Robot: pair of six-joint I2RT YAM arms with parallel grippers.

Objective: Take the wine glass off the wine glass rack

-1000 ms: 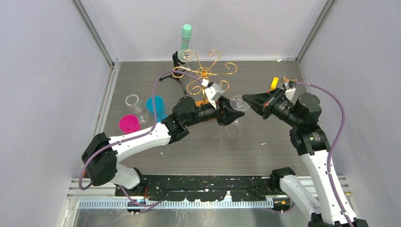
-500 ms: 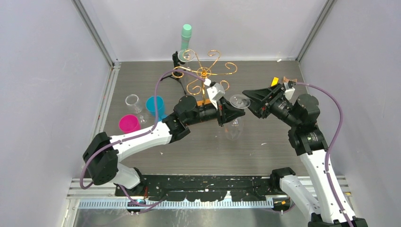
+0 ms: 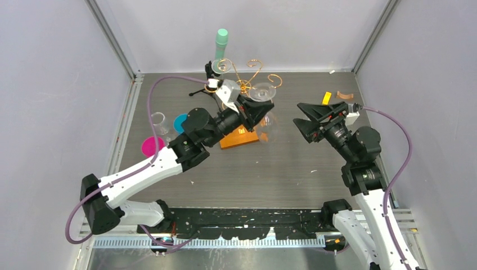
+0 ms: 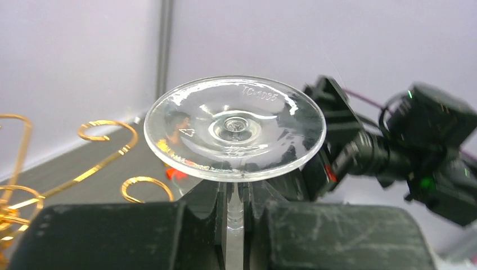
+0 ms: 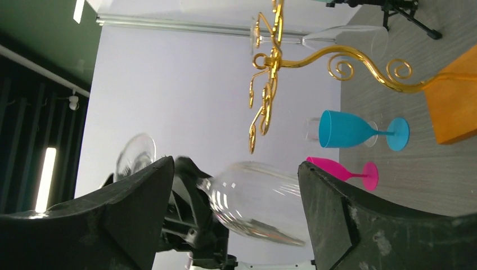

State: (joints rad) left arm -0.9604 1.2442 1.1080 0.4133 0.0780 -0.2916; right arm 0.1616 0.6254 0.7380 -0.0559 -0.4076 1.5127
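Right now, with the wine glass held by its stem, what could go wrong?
The left gripper pinches only the thin stem of the wine glass, so it could slip. The wine glass rack has curled arms close beside it; a sideways pull may snag. The open right gripper is close and could bump the bowl.

Clear wine glass (image 4: 235,128) gripped by the left black tool (image 4: 235,208).
Its thin stem is pinched between the two dark fingers (image 4: 112,236), round foot above them; curled gold wire rack (image 4: 107,122) at left, the right arm's black tool (image 4: 337,138) behind at right.
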